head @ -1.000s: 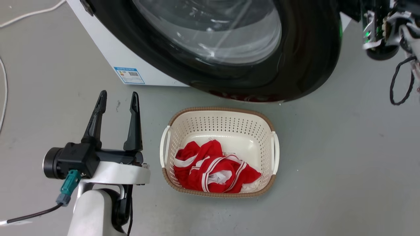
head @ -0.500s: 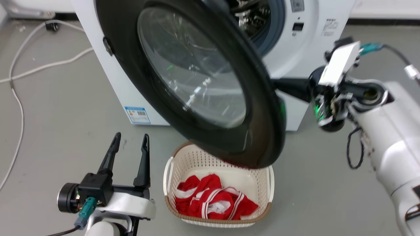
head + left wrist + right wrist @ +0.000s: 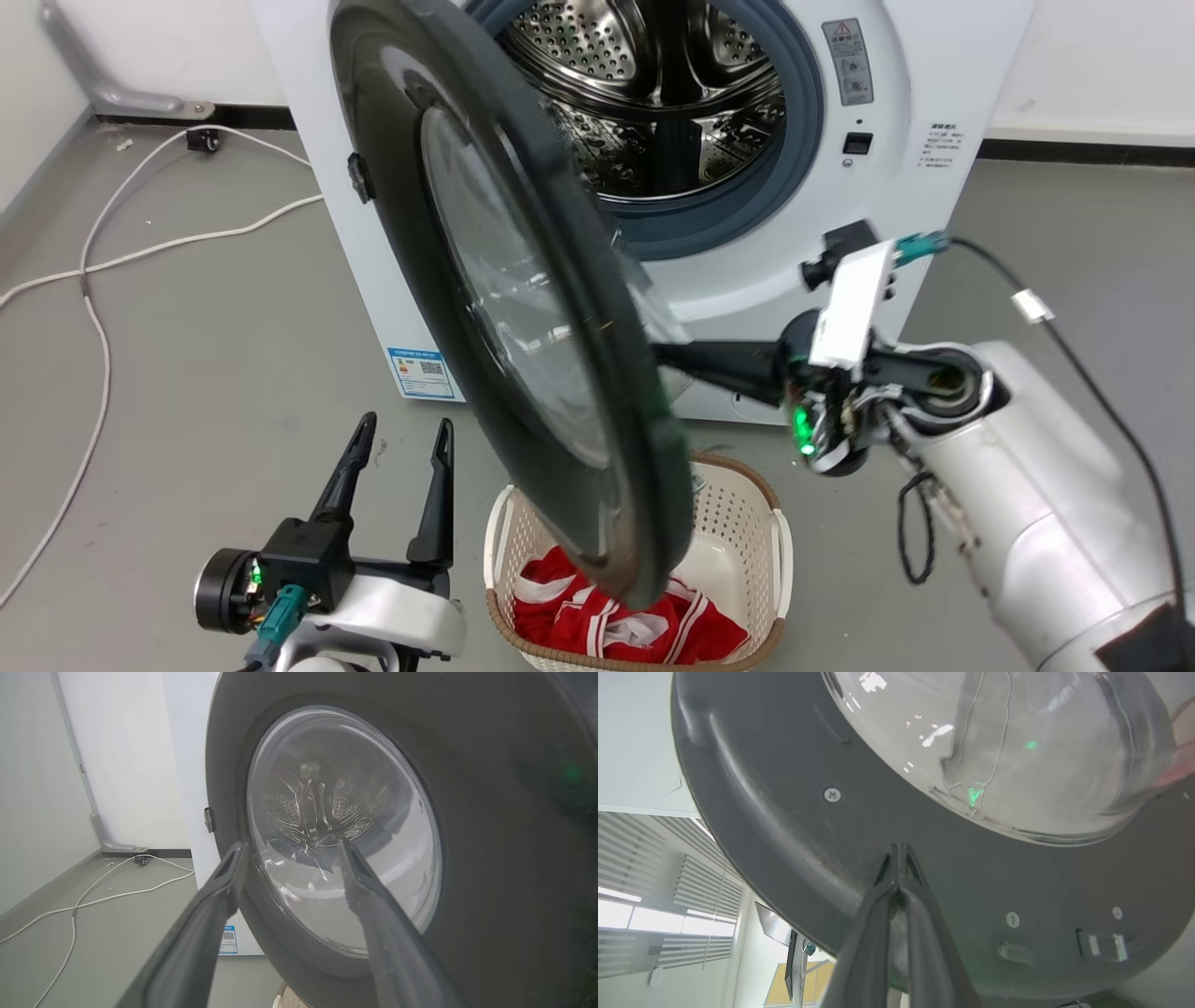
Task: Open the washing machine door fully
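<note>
- Washing machine door: part open. It stands out from the white machine, nearly edge-on in the head view at centre frame.
- Hinge sits at the door's upper left. The free edge hangs at lower centre, over the basket holding a red garment.
- Steel drum is exposed at the top of frame.
- Right gripper: fingers pressed together with nothing between them. In the right wrist view the tips rest on the door's dark inner face, just under the glass bowl. In the head view it reaches in from the right of frame.
- Left gripper: fingers apart and empty, lower left of frame, on the door's outer side. The left wrist view looks straight at the outer glass. No contact that I can tell.
- Key relation: the door lies frame-left of the right gripper's tips, and its face runs from the hinge at upper left down to the free edge at lower centre.
- Judgement: the right arm is the nearer one and the only one touching. Pushing on toward frame left should swing the door about the hinge.
- Risks, as I judge them: the tips could slide on the glossy face as the angle changes, and the door's arc leads toward the left gripper.
- Writing: a blue-bordered sticker with a QR code sits low on the machine's side, a warning label with a red triangle at upper right of the front, and a small print block below it. None is legible, and no brand name is made out.
</note>
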You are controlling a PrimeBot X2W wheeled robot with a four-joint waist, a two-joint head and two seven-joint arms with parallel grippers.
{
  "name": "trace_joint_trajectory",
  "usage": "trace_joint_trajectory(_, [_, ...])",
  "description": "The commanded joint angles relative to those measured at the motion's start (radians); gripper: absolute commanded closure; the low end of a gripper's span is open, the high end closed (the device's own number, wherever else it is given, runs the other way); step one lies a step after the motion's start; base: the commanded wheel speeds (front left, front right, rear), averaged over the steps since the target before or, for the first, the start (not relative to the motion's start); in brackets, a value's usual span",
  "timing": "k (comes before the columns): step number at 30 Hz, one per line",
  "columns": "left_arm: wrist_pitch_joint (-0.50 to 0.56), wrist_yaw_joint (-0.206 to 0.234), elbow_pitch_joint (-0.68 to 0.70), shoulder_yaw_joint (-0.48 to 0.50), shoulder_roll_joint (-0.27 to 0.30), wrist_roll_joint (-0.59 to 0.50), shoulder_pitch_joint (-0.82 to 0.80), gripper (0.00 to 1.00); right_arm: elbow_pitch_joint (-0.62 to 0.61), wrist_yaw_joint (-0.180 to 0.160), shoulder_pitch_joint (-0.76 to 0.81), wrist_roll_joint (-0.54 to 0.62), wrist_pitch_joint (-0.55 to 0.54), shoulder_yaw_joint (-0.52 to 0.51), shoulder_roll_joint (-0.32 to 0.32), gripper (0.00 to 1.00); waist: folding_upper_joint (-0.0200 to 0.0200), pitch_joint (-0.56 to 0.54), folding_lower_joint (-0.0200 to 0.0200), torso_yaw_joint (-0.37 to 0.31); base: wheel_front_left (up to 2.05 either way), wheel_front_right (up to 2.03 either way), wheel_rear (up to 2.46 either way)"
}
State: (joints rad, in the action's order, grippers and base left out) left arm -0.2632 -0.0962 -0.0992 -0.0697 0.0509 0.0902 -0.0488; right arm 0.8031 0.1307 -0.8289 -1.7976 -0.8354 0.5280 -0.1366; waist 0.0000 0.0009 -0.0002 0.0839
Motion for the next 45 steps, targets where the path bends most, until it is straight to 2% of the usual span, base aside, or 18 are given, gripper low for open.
trace_joint_trajectory(1, [-0.002,0.004,0.001,-0.005,0.0,0.002,0.007,0.0,-0.019,0.0,0.025,-0.007,0.001,0.005,0.014,1.0,0.0,-0.001,0.0002,0.003,0.0,0.0,0.0])
trace_joint_trajectory(10, [-0.002,0.01,0.008,-0.013,0.0,0.012,0.023,0.0,-0.135,0.0,0.104,-0.011,0.063,0.046,0.055,1.0,0.0,-0.004,0.0002,0.014,0.0,0.0,0.0])
trace_joint_trajectory(14, [-0.002,0.014,0.011,-0.013,0.0,0.016,0.023,0.0,-0.162,0.0,0.131,-0.01,0.156,0.029,0.061,1.0,0.0,-0.002,0.0002,0.012,0.0,0.0,0.0])
trace_joint_trajectory(19, [-0.002,0.019,0.016,-0.003,0.0,0.019,0.024,0.0,-0.181,0.0,0.195,0.049,0.473,-0.067,0.045,1.0,0.0,0.005,0.0002,-0.006,0.0,0.0,0.0])
trace_joint_trajectory(21, [-0.002,0.023,0.019,0.001,0.0,0.023,0.026,0.0,-0.194,0.0,0.245,0.035,0.587,-0.125,0.048,1.0,0.0,0.008,0.0002,-0.018,0.0,0.0,0.0])
trace_joint_trajectory(28, [-0.002,0.027,0.017,0.031,0.0,0.024,0.029,0.0,-0.305,0.0,0.454,0.043,0.836,-0.267,-0.012,1.0,0.0,0.004,0.0002,-0.055,0.0,0.0,0.0])
trace_joint_trajectory(29, [-0.002,0.026,0.018,0.046,0.0,0.023,0.031,0.0,-0.383,0.0,0.545,0.075,0.928,-0.309,-0.042,0.59,0.0,-0.001,0.0002,-0.064,0.0,0.0,0.0])
trace_joint_trajectory(30, [-0.002,0.026,0.018,0.051,0.0,0.022,0.033,0.0,-0.406,0.0,0.577,0.102,0.959,-0.315,-0.06,0.25,0.0,-0.002,0.0002,-0.066,0.0,0.0,0.0])
trace_joint_trajectory(31, [-0.002,0.025,0.019,0.056,0.0,0.022,0.034,0.0,-0.428,0.0,0.606,0.131,0.994,-0.319,-0.078,0.0,0.0,-0.002,0.0002,-0.068,0.0,0.0,0.0])
trace_joint_trajectory(32, [-0.002,0.025,0.02,0.061,0.0,0.021,0.035,0.0,-0.453,0.0,0.629,0.159,1.024,-0.321,-0.09,0.0,0.0,-0.003,0.0002,-0.071,0.0,0.0,0.0])
trace_joint_trajectory(34, [-0.003,0.025,0.021,0.067,0.0,0.02,0.038,0.0,-0.487,0.0,0.671,0.239,1.071,-0.336,-0.117,0.0,0.0,-0.005,0.0002,-0.076,0.0,0.0,0.0])
trace_joint_trajectory(36, [-0.002,0.022,0.02,0.074,0.0,0.019,0.039,0.0,-0.503,0.0,0.702,0.366,1.094,-0.353,-0.145,0.0,0.0,-0.007,0.0002,-0.079,0.0,0.0,0.0])
trace_joint_trajectory(37, [-0.002,0.022,0.019,0.078,0.0,0.019,0.041,0.0,-0.506,0.0,0.713,0.448,1.098,-0.372,-0.153,0.0,0.0,-0.008,0.0002,-0.081,0.0,0.0,0.0])
trace_joint_trajectory(39, [-0.002,0.023,0.02,0.084,0.0,0.019,0.042,0.0,-0.532,0.0,0.718,0.678,1.101,-0.471,-0.149,0.0,0.0,-0.008,0.0002,-0.086,0.0,0.0,0.0])
trace_joint_trajectory(43, [-0.002,0.022,0.02,0.093,0.0,0.019,0.036,0.0,-0.677,0.0,0.755,1.161,1.1,-0.639,-0.022,0.0,0.0,-0.007,0.0002,-0.086,0.0,0.0,0.0])
trace_joint_trajectory(44, [-0.002,0.023,0.021,0.093,0.0,0.018,0.03,0.0,-0.811,0.0,0.783,1.445,1.1,-0.68,0.039,0.0,0.0,-0.006,0.0002,-0.083,0.0,0.0,0.0])
trace_joint_trajectory(45, [-0.002,0.023,0.02,0.093,0.0,0.018,0.028,0.0,-0.85,0.0,0.799,1.531,1.1,-0.674,0.049,0.0,0.0,-0.006,0.0002,-0.082,0.0,0.0,0.0])
